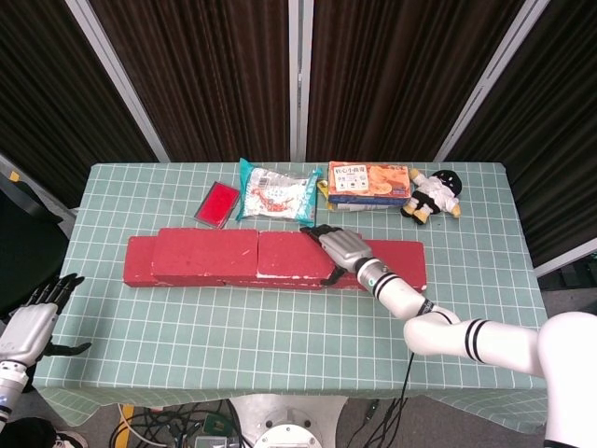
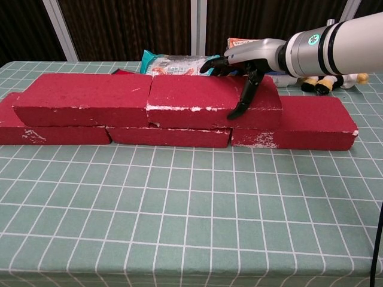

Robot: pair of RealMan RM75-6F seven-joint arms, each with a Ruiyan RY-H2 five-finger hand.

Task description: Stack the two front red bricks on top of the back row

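Two red bricks [image 2: 149, 98] lie end to end atop the three-brick back row [image 2: 170, 136].
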